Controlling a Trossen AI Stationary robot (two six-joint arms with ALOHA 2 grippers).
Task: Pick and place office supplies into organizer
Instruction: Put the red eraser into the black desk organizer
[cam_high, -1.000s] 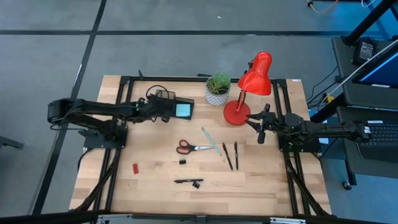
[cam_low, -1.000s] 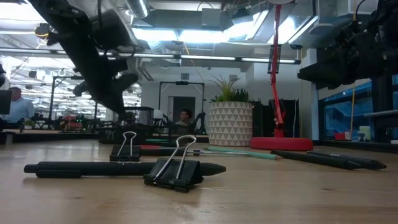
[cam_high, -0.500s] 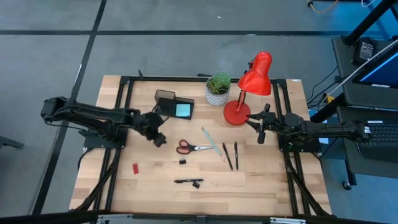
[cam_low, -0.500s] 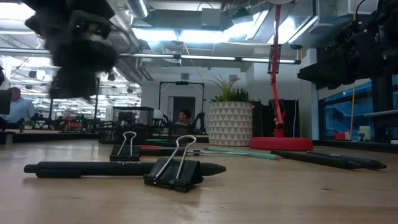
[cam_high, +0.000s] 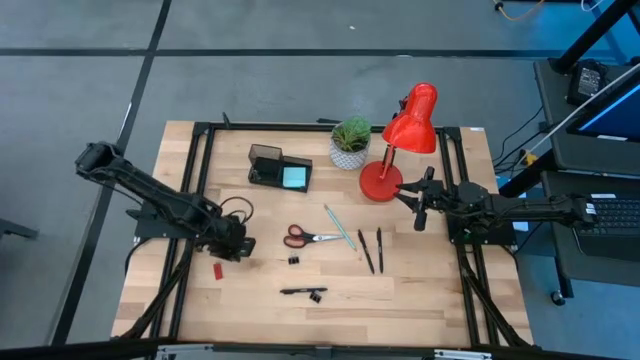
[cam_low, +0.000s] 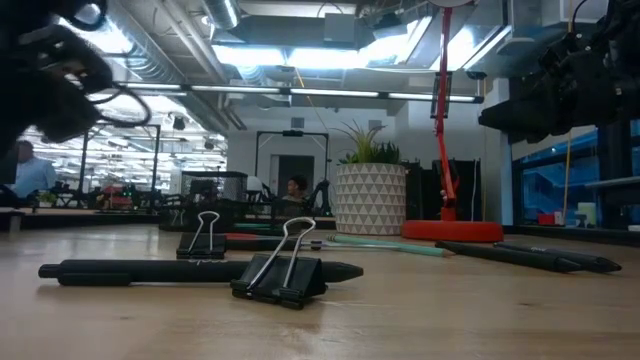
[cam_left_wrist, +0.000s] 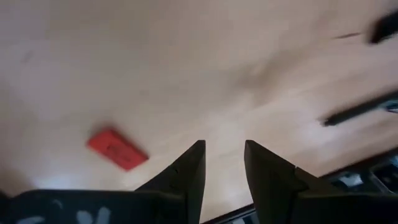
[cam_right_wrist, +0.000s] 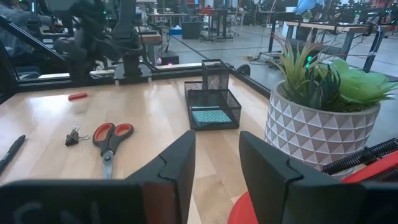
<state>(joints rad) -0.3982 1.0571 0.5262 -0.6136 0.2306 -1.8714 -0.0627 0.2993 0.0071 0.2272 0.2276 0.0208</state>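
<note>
**Left jaws parted beside the red piece**

We can read no brand, label or writing on anything here.

In the high view the left gripper (cam_high: 232, 247) sits at lower left of the surface (cam_high: 420, 300), and the red piece (cam_high: 218, 269) lies just below and left of it. In the left wrist view the jaws stand a little apart with nothing between them; the red piece (cam_left_wrist: 117, 149) lies flat on the wood left of the fingers (cam_left_wrist: 186, 177), outside the gap and not touching them.

The organizer (cam_high: 280, 172) stands at upper centre, the blue notepad (cam_high: 294, 177) in its right compartment. At centre lie the scissors (cam_high: 310, 237), the teal pencil (cam_high: 339, 227) and two pens (cam_high: 372, 249); a clip (cam_high: 295, 260) lies below the scissors, and a third pen (cam_high: 303, 292) with a clip lies lower still.

The right gripper (cam_high: 419, 203) waits at centre right beside the lamp (cam_high: 400, 140); its jaws are parted and hold nothing. The plant (cam_high: 350, 142) stands left of the lamp.
</note>
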